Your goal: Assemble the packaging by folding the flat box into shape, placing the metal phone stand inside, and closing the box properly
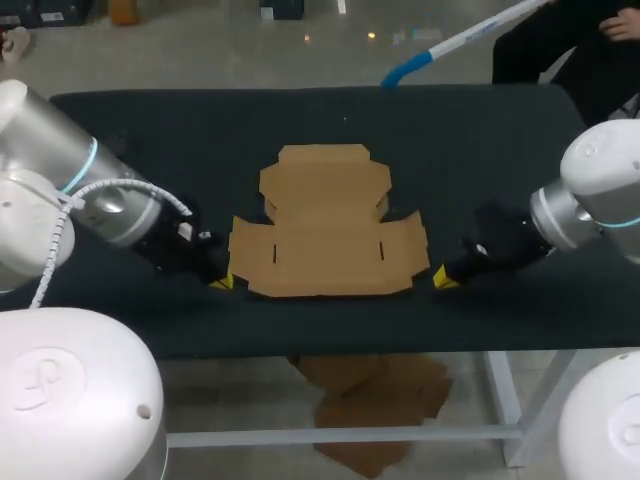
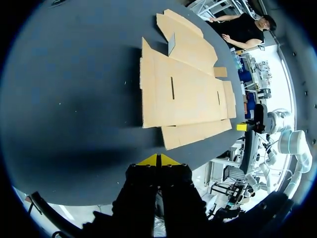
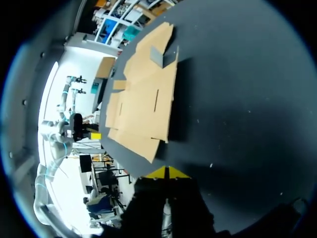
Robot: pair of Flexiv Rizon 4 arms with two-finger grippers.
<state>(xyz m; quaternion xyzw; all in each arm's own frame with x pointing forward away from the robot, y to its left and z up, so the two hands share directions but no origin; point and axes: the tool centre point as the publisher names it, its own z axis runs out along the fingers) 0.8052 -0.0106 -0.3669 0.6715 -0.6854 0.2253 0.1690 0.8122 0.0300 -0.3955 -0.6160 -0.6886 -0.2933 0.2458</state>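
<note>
A flat brown cardboard box lies unfolded in the middle of the black table; its flaps are spread out, one small flap near the far part standing up a little. My left gripper is shut and empty, low over the table just off the box's near left corner. On the other side my right gripper is shut and empty too, beside the near right corner. The left wrist view has the box ahead of its shut yellow tips. The right wrist view shows the box ahead of its gripper. No metal phone stand is in view.
The table's front edge runs close behind both grippers. Bare black table surface lies to the left, right and far side of the box. Another piece of cardboard lies on the floor under the table.
</note>
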